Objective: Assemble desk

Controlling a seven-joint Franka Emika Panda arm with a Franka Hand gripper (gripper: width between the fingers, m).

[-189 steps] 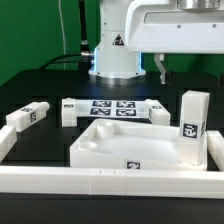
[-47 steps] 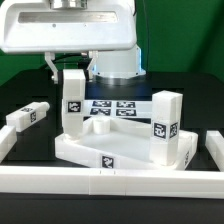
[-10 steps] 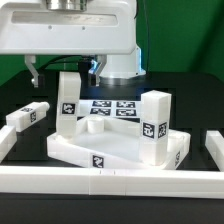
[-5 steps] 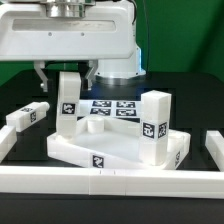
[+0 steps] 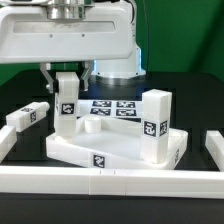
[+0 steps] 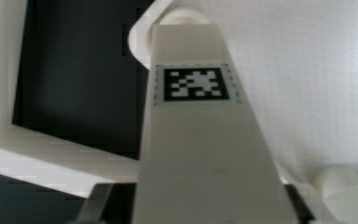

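You will find no words, brand names or numbers to read here. The only markings are black-and-white square tags. They sit on each upright leg, left [image 5: 66, 105] and right [image 5: 153, 125], on the loose legs [image 5: 28, 116] and on the desk panel [image 5: 98, 160]. Several cover the marker board [image 5: 110, 108]. The wrist view shows one tagged leg [image 6: 194, 150] close up.

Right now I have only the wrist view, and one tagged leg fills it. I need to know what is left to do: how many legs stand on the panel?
Observer: Two. The left leg and the right leg stand upright on the panel, named by the exterior view's sides.
Operator: Any lying loose?
Observer: Two loose legs lie flat on the table, one off the panel's left end, one hidden behind an upright leg.
Operator: Where is my gripper?
Observer: The gripper straddles the left leg's top. It grips the leg.
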